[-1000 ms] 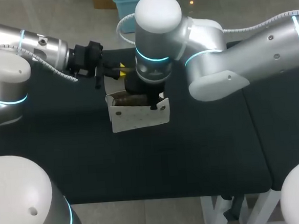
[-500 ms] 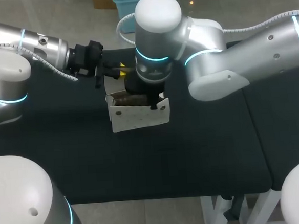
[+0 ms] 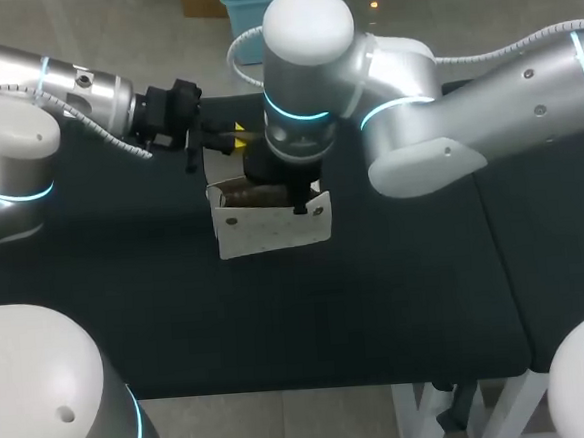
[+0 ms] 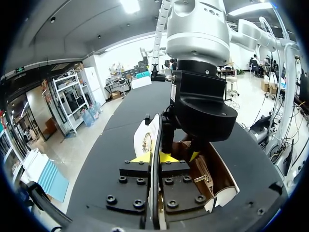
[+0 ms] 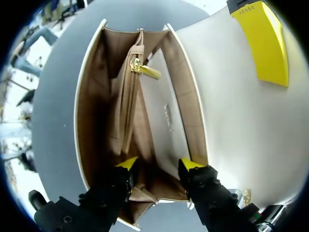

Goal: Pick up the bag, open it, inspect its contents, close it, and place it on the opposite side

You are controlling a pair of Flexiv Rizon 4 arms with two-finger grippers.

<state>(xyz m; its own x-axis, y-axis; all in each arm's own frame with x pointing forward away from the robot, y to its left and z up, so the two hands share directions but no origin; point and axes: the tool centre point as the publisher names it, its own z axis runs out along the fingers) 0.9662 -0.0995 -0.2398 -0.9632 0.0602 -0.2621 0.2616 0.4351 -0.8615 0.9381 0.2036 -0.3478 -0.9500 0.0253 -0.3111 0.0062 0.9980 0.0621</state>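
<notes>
White bag, tan lining, sits on the black tabletop toward the far side, a bit left of middle, mouth open upward. Left arm comes in from the far left; its jaws are clenched on the bag's flap, with the thin white edge pinched between the two yellow tips. Right arm hangs straight over the bag, jaws released, both tips dipped into the mouth and spread apart, gripping nothing. Inside there is a zipped divider with a gold zip pull; no loose contents seen.

Step in hand looks like the inspection. To do it well:
- keep the left pinch firm so the flap stays back and the mouth stays wide
- keep the right wrist centred over the opening so the whole lining shows
- keep the spread tips off the divider and zip pull so nothing snags
- lift the right arm straight up and out before letting the flap close

Versus the earlier frames, nothing differs: both arms, the bag and the flap are in the same spots, everything held still.
</notes>
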